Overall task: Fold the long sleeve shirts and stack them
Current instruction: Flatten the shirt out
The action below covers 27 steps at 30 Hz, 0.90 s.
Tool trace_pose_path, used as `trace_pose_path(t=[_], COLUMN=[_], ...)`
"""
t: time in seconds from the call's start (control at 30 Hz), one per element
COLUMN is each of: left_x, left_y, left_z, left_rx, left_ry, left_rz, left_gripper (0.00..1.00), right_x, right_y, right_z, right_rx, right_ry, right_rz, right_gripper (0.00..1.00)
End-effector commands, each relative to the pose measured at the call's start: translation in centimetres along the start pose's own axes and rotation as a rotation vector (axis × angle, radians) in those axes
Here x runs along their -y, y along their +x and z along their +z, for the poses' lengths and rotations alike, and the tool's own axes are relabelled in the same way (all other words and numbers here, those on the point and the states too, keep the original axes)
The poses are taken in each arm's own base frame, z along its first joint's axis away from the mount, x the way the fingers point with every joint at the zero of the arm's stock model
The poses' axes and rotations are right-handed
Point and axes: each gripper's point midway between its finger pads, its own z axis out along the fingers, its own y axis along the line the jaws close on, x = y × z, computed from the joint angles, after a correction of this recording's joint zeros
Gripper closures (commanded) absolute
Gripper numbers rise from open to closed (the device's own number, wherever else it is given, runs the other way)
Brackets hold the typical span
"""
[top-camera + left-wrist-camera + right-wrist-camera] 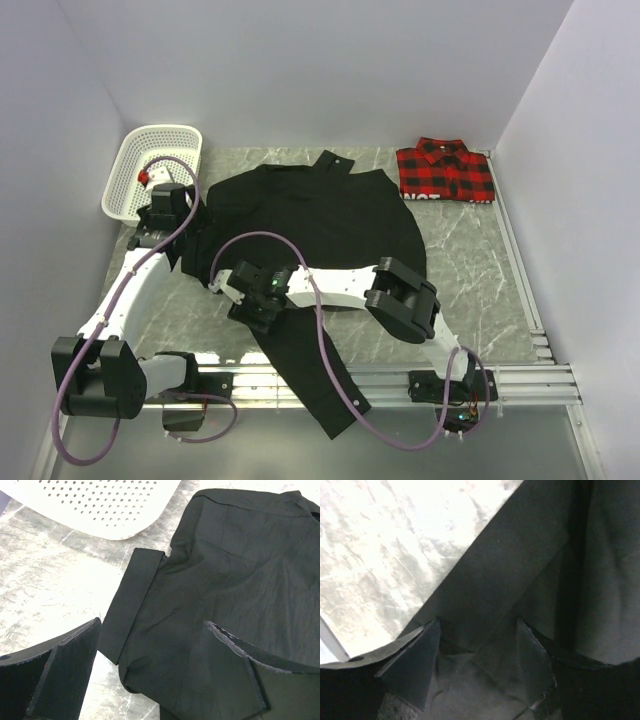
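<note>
Lying spread on table (480,300), black shirt (320,215), one sleeve trailing over near edge; left gripper (152,625) wide open, empty, over its left edge; right gripper (479,625) part-open astride sleeve cloth; plaid shirt (445,170) folded far right

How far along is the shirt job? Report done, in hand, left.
Done: the plaid shirt lies folded at the far right corner of the table. In hand: the black shirt lies spread; the right gripper straddles its sleeve, jaws apart, and the left gripper hangs open over its left edge. Left: fold the black shirt and stack the two.
</note>
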Motion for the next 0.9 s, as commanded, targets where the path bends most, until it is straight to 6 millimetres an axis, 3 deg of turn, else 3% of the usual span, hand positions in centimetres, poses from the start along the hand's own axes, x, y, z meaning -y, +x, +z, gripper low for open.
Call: trace_pose_path(t=[0.0, 0.1, 0.2, 0.23, 0.33, 0.37, 0.43, 0.57, 0.73, 0.87], left_x=[0.1, 0.1, 0.0, 0.1, 0.0, 0.0, 0.0, 0.0, -0.1, -0.1], left_y=[-1.5, -1.5, -1.4, -1.3, -1.4, -1.4, -1.3, -1.2, -1.1, -1.0], left_z=[-0.6, -0.6, -0.5, -0.5, -0.4, -0.4, -0.3, -0.3, -0.2, -0.1], left_rx=[0.056, 0.055, 0.048, 0.046, 0.049, 0.047, 0.045, 0.042, 0.040, 0.034], left_ry=[0.021, 0.022, 0.020, 0.022, 0.020, 0.020, 0.021, 0.017, 0.015, 0.012], left_rz=[-0.018, -0.020, -0.018, -0.018, -0.020, -0.019, -0.021, -0.017, -0.016, -0.012], left_gripper=[0.11, 0.12, 0.11, 0.12, 0.12, 0.12, 0.12, 0.12, 0.12, 0.12], right_x=[0.1, 0.4, 0.2, 0.1, 0.1, 0.1, -0.1, -1.1, -2.9, -3.9], right_y=[-0.4, 0.7, 1.5, 1.2, 1.0, 0.0, -0.4, -2.2, -2.8, -2.0], right_z=[0.2, 1.0, 1.3, 0.9, -0.2, -1.6, -2.8, -7.5, -12.1, -13.1], right_rx=[-0.012, -0.053, -0.086, -0.079, -0.067, -0.033, -0.016, 0.064, 0.122, 0.098], right_ry=[0.037, 0.072, 0.083, 0.089, 0.081, 0.083, 0.062, 0.004, -0.100, -0.170], right_rz=[-0.044, -0.067, -0.090, -0.096, -0.115, -0.126, -0.137, -0.188, -0.247, -0.274], right_gripper=[0.31, 0.36, 0.63, 0.77, 0.97, 1.00, 1.00, 1.00, 1.00, 1.00])
